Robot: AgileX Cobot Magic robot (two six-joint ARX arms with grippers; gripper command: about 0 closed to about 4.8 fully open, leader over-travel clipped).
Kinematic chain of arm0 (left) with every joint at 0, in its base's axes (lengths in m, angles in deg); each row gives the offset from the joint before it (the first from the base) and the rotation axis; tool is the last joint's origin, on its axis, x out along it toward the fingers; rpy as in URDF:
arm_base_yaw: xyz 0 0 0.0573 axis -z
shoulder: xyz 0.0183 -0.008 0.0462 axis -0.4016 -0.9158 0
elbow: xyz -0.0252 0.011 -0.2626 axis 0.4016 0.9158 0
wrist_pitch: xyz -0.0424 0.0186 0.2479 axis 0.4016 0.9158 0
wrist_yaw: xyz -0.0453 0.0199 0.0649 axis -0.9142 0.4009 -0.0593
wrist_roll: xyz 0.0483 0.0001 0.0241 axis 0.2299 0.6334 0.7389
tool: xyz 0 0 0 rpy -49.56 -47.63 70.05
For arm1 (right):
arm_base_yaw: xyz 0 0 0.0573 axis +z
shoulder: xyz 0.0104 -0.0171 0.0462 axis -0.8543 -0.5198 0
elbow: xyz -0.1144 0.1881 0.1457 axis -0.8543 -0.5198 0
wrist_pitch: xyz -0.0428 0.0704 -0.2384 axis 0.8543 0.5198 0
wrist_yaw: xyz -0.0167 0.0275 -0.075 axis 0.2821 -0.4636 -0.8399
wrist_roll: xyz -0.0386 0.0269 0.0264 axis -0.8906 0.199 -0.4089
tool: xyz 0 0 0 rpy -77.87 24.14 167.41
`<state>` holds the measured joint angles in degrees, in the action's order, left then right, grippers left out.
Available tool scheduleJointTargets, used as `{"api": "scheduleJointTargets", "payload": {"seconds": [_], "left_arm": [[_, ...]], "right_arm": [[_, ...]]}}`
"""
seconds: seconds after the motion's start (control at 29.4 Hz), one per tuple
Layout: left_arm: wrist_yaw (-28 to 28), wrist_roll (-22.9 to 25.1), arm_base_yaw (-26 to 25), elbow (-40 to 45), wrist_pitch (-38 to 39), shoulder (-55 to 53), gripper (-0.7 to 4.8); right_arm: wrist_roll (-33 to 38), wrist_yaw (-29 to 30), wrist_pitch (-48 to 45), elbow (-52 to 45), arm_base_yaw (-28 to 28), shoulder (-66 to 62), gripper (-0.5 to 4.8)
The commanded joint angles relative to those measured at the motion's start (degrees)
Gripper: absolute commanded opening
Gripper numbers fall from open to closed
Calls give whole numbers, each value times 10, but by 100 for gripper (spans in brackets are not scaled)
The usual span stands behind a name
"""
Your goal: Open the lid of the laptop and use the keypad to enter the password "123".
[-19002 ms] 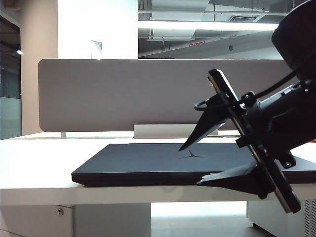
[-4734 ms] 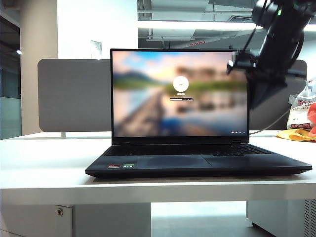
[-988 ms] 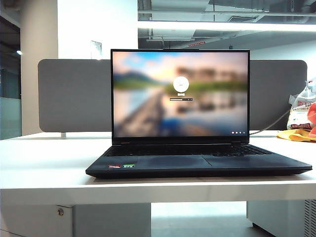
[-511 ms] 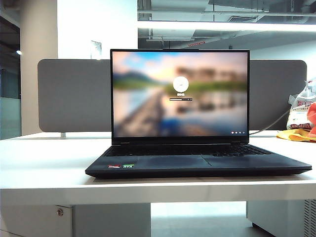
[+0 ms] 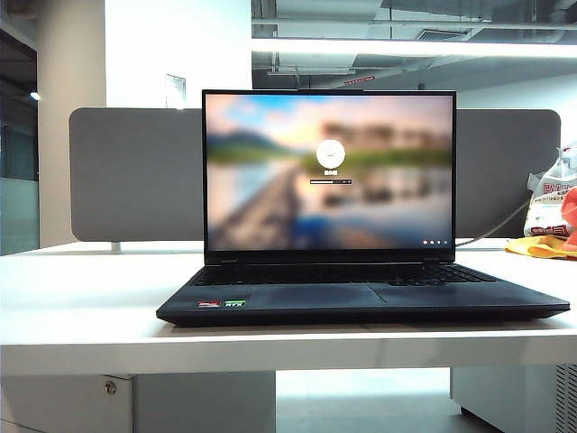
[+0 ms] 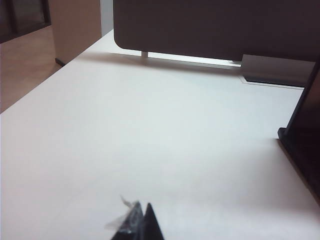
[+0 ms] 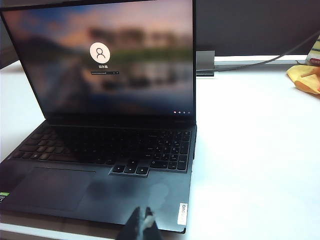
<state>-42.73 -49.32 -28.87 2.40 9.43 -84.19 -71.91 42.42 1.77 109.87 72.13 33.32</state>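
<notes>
Exterior view: laptop (image 5: pixel 361 302) mid-table, lid (image 5: pixel 329 171) raised, login screen lit; opening done. Left wrist view: left gripper (image 6: pixel 137 227) clenched above bare table (image 6: pixel 150 150) beside the laptop. Right wrist view: right gripper (image 7: pixel 142 227) clenched, empty, at the laptop's front edge; keypad (image 7: pixel 172 147) pressed, password entry done.

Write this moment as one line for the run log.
lid: open, login screen lit | keypad: pressed | right gripper: shut, above palm rest | left gripper: shut, over bare table

Black pointed tips: left gripper (image 6: pixel 140 225), right gripper (image 7: pixel 141 225), w/ whitish scuffs.
</notes>
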Motion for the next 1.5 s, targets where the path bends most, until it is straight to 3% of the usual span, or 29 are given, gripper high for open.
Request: {"api": "scheduleJointTargets", "payload": {"seconds": [0.03, 0.27, 0.37, 0.61, 0.92, 1.26, 1.4, 1.5], "left_arm": [[-2, 2, 0, 0, -3, 0, -6], [-2, 2, -1, 0, -3, 0, -5], [-2, 2, 0, 0, -3, 0, -6], [-2, 2, 0, 0, -3, 0, -6], [-2, 2, -1, 0, -3, 0, -5], [-2, 2, 0, 0, -3, 0, -6], [-2, 2, -1, 0, -3, 0, -5], [-2, 2, 0, 0, -3, 0, -5]], "right_arm": [[1, 1, -6, 3, 0, 0, -9], [-6, -5, -4, 3, -1, 0, -8], [-57, -47, -5, 3, -2, 0, -9], [-93, -172, -47, -15, -16, 0, -8], [-31, -130, -269, -148, -80, 0, -8], [-30, -129, -308, -185, -156, 0, -8], [-31, -127, -311, -189, -162, 0, -8], [-32, -82, -311, -198, -159, 0, -8]]}}
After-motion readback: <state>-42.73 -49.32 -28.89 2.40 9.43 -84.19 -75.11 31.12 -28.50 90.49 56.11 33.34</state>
